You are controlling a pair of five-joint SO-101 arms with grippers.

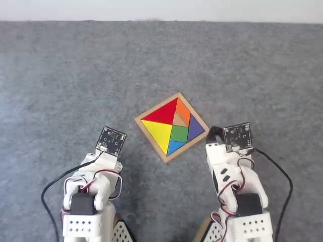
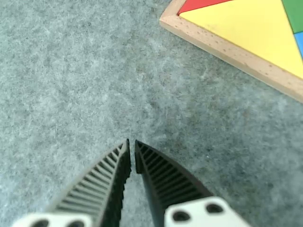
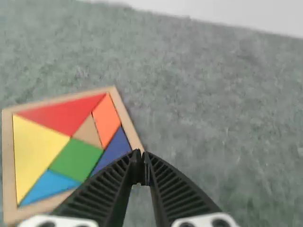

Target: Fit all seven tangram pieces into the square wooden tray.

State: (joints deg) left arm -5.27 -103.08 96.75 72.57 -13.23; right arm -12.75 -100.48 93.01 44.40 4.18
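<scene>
The square wooden tray (image 1: 151, 138) lies cornerwise in the middle of the grey carpet, holding all seven pieces: red (image 1: 162, 113), yellow (image 1: 158, 132), orange (image 1: 183, 111), tan (image 1: 177, 120), green (image 1: 179, 133), dark blue (image 1: 195, 128) and light blue (image 1: 174, 146). My left gripper (image 2: 132, 145) is shut and empty over bare carpet, short of the tray's rim (image 2: 227, 53). My right gripper (image 3: 141, 159) is shut and empty just off the tray's edge by the dark blue piece (image 3: 115, 146). In the high view the arms sit left (image 1: 110, 141) and right (image 1: 237, 137) of the tray.
Grey carpet (image 1: 75, 75) covers the whole table, ending at a pale wall along the far edge (image 1: 161, 10). Black cables (image 1: 50, 186) trail beside each arm's base near the front.
</scene>
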